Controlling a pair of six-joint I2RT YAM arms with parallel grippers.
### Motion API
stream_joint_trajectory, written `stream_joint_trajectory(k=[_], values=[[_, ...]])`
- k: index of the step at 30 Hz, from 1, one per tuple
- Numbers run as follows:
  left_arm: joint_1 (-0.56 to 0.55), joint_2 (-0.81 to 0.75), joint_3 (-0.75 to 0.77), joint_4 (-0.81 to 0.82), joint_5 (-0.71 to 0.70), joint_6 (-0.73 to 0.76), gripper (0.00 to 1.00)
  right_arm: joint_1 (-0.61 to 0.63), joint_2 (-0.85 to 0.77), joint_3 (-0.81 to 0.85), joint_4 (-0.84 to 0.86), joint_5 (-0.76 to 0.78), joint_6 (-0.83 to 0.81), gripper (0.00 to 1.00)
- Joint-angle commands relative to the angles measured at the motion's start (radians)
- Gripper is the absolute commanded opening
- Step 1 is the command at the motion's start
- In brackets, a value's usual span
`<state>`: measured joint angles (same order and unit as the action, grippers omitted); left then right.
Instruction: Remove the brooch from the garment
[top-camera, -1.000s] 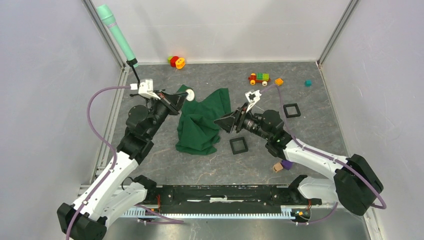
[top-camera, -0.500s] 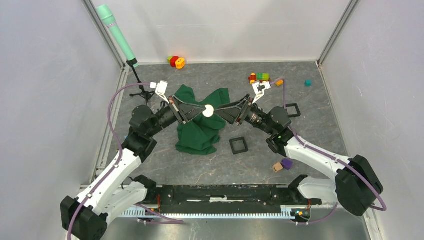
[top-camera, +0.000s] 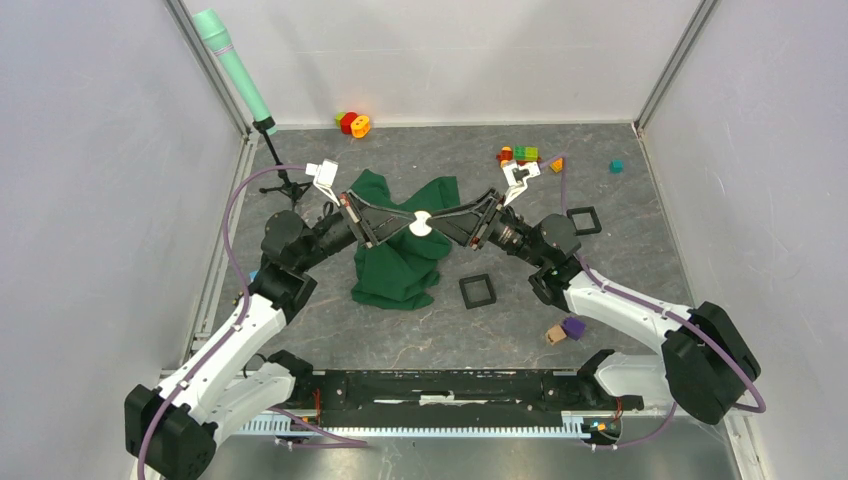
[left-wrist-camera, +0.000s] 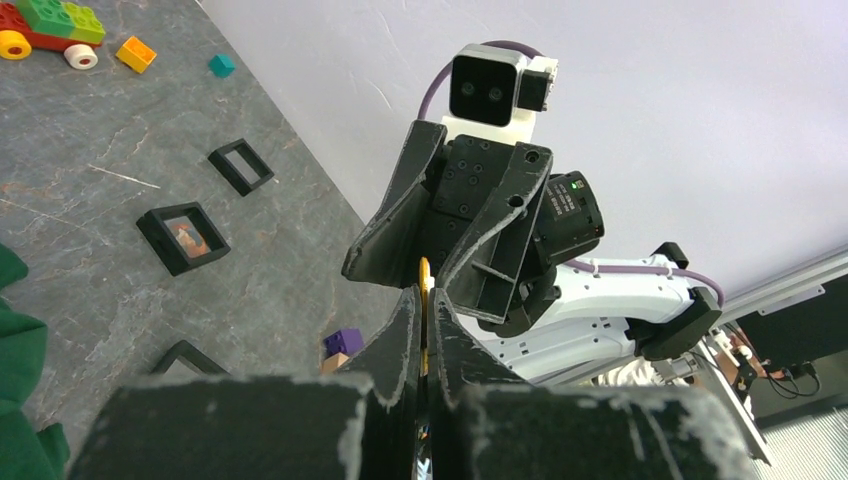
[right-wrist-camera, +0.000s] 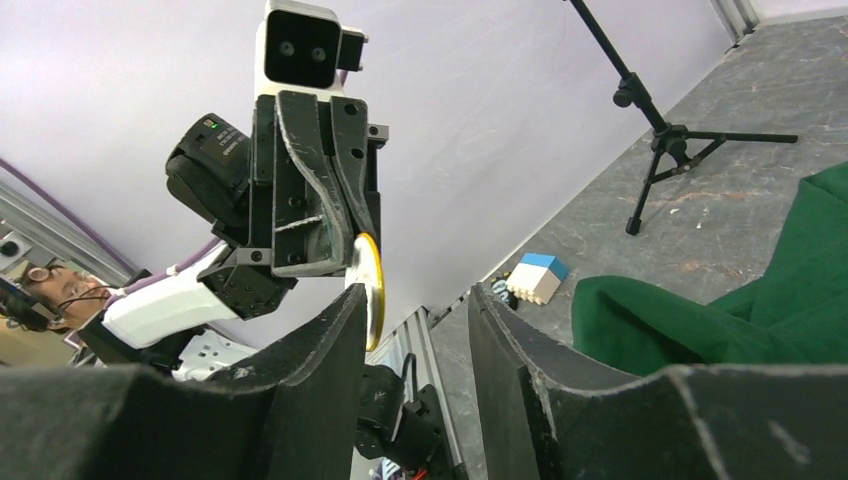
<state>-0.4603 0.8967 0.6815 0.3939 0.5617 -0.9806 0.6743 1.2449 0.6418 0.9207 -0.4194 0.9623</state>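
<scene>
Left arm swung inward, right gripper rose, tips now meeting. Left gripper (top-camera: 408, 222) jaws pinch the thin round white brooch (top-camera: 421, 224) above the crumpled green garment (top-camera: 395, 270). Right gripper (top-camera: 435, 222) jaws half-open, straddling the disc.

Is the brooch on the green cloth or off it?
Off: the left hand pinches the brooch edgewise, held clear of the garment.

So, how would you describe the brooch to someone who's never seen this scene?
Over the green garment at the centre, the left gripper and right gripper face each other tip to tip. The brooch is the small white disc pinched in the left one, unlike the black square frames lying nearby.
</scene>
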Motion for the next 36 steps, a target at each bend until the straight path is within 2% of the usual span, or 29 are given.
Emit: stream_joint_trajectory(k=[1,7,19,36], values=[[0.003,0.008,0.000,0.065,0.032,-0.044,0.02,0.000,0.005,0.028,0.081,-0.026,0.020,0.48],[0.003,0.011,0.002,0.067,0.029,-0.046,0.02,0.001,0.005,-0.005,0.173,-0.028,0.057,0.48],[0.003,0.014,0.005,0.078,0.035,-0.061,0.02,0.004,0.033,0.012,0.149,-0.050,0.056,0.46],[0.003,0.028,0.010,0.086,0.043,-0.065,0.02,0.014,0.067,0.027,0.158,-0.060,0.051,0.35]])
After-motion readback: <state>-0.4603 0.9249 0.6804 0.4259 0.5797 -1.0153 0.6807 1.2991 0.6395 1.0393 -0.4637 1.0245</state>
